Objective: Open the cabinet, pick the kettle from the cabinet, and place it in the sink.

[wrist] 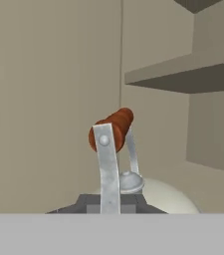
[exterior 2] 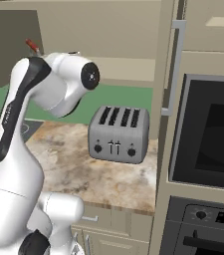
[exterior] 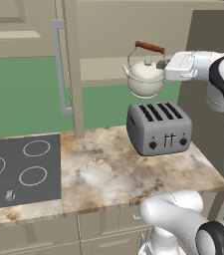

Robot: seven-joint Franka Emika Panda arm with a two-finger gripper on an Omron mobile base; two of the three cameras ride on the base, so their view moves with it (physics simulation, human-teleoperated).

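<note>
**Claw clamped on kettle, kettle aloft left of toaster**

Claw (exterior: 167, 66) closed tight on the right side of the squat cream-white kettle (exterior: 145, 77), at the foot of its arched wire handle. Kettle hanging clear in the air, upright, higher than, in front of and to the left of the grey four-slot toaster (exterior: 159, 128) and apart from it. Toaster standing on the mottled beige stone tabletop (exterior: 108, 169), black ring-marked cooktop (exterior: 21, 169) set into it further left.

Left base view: whole kettle, spout pointing left, plus one tall beige cabinet door (exterior: 72, 69) swung open edge-on with its long silver bar handle (exterior: 60, 67).

Hand view: close on the reddish-brown wooden bar (wrist: 111, 129), the metal strap, the lid knob (wrist: 130, 182) and a cabinet shelf (wrist: 183, 74) behind.

Right base view: kettle hidden behind the arm except the bar's red tip (exterior 2: 32, 46); built-in black oven (exterior 2: 208, 134) at right.
</note>
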